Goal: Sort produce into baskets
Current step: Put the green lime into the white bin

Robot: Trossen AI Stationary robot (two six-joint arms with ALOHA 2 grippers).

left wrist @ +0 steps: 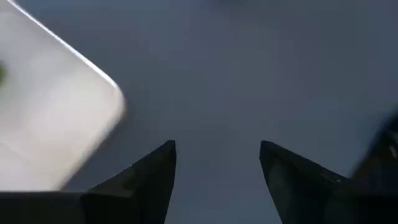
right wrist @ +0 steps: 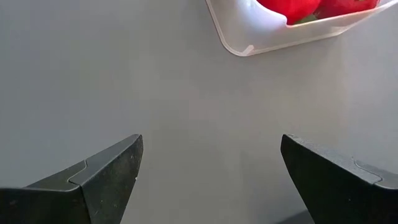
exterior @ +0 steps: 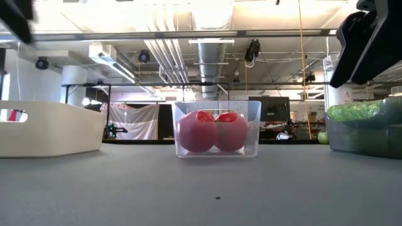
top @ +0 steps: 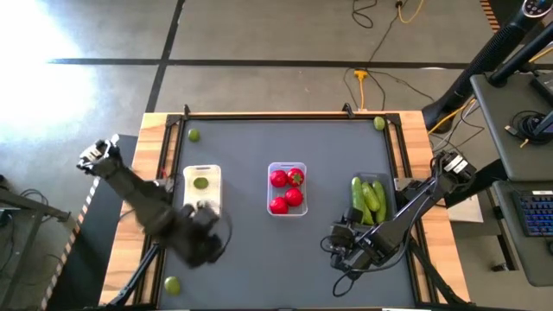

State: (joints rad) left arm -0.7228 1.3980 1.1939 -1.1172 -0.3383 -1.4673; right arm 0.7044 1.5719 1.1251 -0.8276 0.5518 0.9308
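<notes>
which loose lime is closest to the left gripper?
The lime at the table's near-left edge, just below the left gripper. The other loose limes lie at the far corners.

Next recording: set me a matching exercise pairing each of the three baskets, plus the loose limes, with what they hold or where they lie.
Things:
1. white basket
2. clear basket
3. dark grey basket
4. loose limes

Contents or place:
A. long green cucumber pieces
B. on the bare table, outside every basket
C. red fruits with green tops
D. a single lime

Pairs: 1-D, 2-C, 3-A, 4-B. Both grippers, left and right, are open and empty over bare table near its front edge.
</notes>
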